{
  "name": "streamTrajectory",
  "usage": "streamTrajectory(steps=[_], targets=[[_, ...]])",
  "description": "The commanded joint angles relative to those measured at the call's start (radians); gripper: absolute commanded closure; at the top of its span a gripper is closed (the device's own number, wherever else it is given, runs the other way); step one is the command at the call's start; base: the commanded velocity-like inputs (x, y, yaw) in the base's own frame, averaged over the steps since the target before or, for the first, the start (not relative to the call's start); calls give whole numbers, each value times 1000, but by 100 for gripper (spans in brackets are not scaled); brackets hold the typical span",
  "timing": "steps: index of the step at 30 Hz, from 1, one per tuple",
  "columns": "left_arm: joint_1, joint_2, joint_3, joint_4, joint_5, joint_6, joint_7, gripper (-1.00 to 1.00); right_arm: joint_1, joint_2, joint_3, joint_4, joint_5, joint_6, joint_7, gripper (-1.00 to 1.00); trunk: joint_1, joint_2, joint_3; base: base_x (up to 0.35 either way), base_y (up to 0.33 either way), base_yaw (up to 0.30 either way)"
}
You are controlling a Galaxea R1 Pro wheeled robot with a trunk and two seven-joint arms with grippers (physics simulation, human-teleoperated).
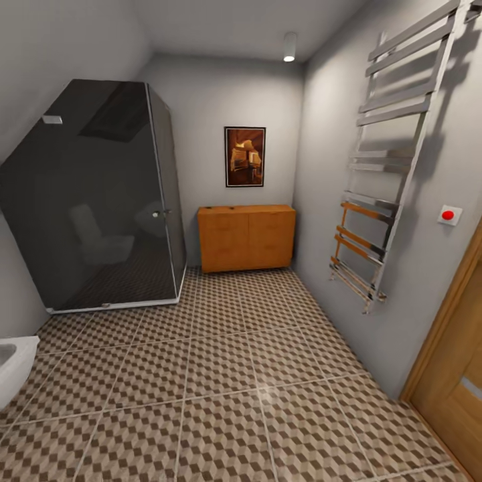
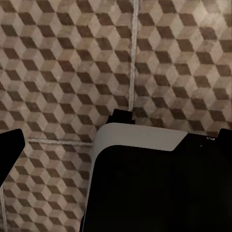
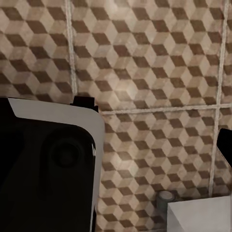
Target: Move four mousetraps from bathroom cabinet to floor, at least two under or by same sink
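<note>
You face the orange cabinet [image 1: 246, 237], the right unit; pincer states cannot be told; avoid driving into the shower [image 1: 100, 201].

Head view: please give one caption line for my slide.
Bathroom with cube-patterned bathroom floor, dark glass shower, orange-brown cabinet and wall towel rail.

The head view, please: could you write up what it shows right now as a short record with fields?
room: bathroom; no mousetraps seen
floor: bathroom floor, cube-patterned tiles
left side: dark glass shower enclosure
far wall: orange-brown wooden cabinet, framed picture above it
right wall: chrome towel rail, red button
right edge: wooden door
lower left edge: part of a white fixture
grippers: state cannot be told
</note>
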Motion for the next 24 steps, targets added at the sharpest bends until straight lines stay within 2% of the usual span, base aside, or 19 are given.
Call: streamTrajectory(steps=[1,24], targets=[[-1,0,-8,0,8,0,4,-100,-1,0,7,3,0,-6,-3,-100,0,-1,-1,0,0,296],[-1,-1,-8,0,8,0,3,-100,-2,-3,7,3,0,-7,-3,-100,0,-1,-1,0,0,288]])
